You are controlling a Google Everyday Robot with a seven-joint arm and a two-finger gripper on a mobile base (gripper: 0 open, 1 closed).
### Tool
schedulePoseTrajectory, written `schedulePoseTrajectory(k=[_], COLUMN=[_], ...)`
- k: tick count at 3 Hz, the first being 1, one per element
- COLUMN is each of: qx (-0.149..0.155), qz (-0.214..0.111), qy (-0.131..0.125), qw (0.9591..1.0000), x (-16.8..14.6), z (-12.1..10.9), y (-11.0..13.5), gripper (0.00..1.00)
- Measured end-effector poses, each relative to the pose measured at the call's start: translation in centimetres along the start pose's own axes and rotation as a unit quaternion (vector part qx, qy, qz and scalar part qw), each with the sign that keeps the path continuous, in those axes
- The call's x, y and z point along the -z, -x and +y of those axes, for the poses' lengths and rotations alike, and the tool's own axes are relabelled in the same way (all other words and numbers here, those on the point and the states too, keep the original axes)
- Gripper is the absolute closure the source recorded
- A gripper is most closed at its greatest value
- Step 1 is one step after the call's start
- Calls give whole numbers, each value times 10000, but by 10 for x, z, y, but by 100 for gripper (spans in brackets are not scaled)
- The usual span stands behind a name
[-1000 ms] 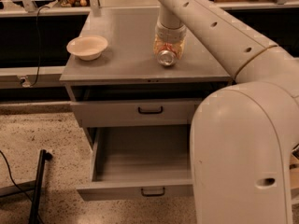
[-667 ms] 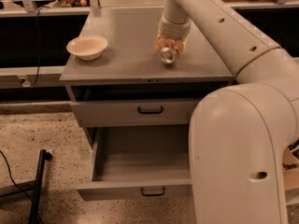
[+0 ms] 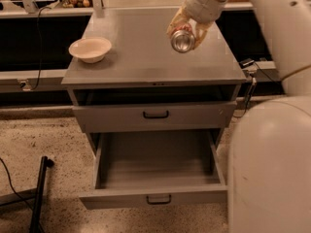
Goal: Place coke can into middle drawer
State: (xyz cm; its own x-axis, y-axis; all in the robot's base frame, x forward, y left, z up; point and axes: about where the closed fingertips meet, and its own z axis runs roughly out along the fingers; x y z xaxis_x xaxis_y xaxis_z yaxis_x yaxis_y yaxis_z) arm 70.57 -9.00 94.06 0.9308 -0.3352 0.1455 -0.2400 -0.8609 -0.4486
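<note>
The coke can (image 3: 182, 41) is held in my gripper (image 3: 184, 34), lifted off the grey cabinet top (image 3: 146, 57) above its right half. Its shiny silver end faces the camera and little of its red side shows. The gripper is shut on the can, with a yellowish finger (image 3: 174, 24) on each side, and the arm reaches in from the upper right. The middle drawer (image 3: 155, 171) is pulled open below, a shallow grey box with nothing in it and a small black handle (image 3: 159, 199). The topmost drawer (image 3: 155, 115) above it is closed.
A cream-white bowl (image 3: 90, 49) sits on the left of the cabinet top. My large white body (image 3: 272, 169) fills the lower right, next to the open drawer. A black stand leg (image 3: 38, 193) lies on the speckled floor at the lower left. A counter with clutter runs behind.
The gripper has lifted the can off the cabinet top and tilted it, but its silver end still faces the camera. The open drawer and the bowl have not moved.
</note>
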Motion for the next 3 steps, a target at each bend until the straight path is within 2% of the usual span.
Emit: schedulePoseTrajectory(k=[1,2,3], qx=[-822,-1317,-1322], qz=[-523,-550,-533], qy=[-550,-564,-605], qw=[9937,9882,9879], x=[30,31,28], z=[35,65,63], y=[41,42,40], gripper=[100,100,100])
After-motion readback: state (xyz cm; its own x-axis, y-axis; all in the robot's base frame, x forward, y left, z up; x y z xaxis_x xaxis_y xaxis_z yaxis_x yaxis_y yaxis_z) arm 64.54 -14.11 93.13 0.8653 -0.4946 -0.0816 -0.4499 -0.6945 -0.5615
